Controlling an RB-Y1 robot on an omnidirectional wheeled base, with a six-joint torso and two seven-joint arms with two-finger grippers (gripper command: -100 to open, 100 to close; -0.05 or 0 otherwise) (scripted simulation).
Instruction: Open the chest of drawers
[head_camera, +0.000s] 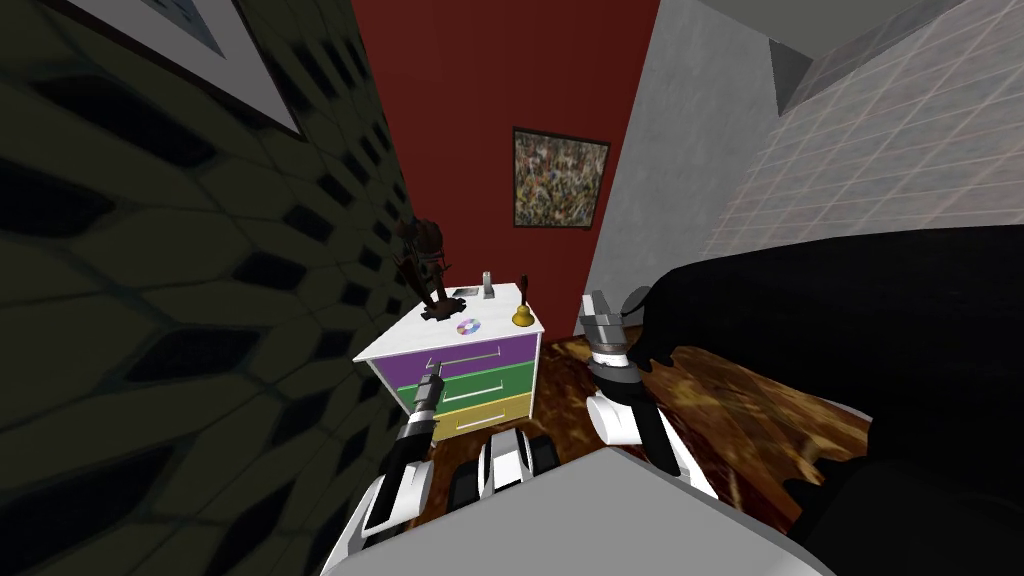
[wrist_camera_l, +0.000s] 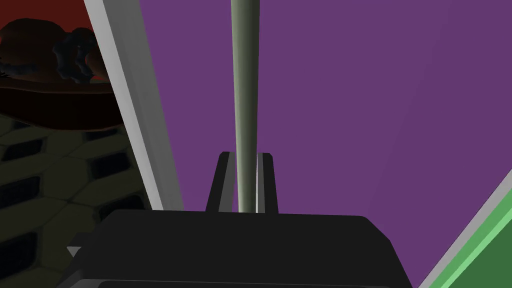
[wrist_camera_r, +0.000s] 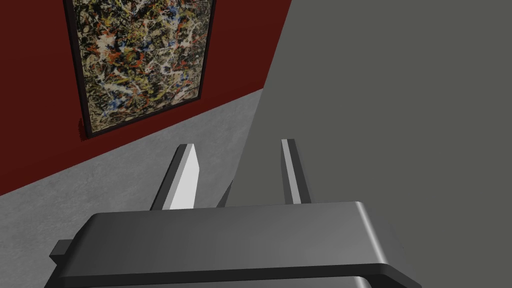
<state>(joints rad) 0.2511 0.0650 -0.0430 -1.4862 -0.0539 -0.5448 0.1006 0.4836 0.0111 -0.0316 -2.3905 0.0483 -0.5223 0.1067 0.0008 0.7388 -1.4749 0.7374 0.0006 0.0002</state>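
A small white chest of drawers (head_camera: 395, 345) stands in the corner with a purple top drawer (head_camera: 500, 352), a green middle drawer (head_camera: 495, 384) and a yellow bottom drawer (head_camera: 490, 412). My left gripper (head_camera: 432, 374) reaches the left end of the top drawer's handle. In the left wrist view its fingers (wrist_camera_l: 224, 180) press both sides of the thin grey handle bar (wrist_camera_l: 245, 90) before the purple drawer front (wrist_camera_l: 350, 100). My right gripper (head_camera: 600, 312) is raised to the right of the chest, and its fingers (wrist_camera_r: 184, 180) stand apart, holding nothing.
On the chest's top stand a dark figurine (head_camera: 428, 265), a disc (head_camera: 468, 326), a small gold bell (head_camera: 522, 316) and a grey upright item (head_camera: 488, 284). A dark patterned wall is close on the left. A large black shape (head_camera: 850, 330) lies to the right over a brown floor.
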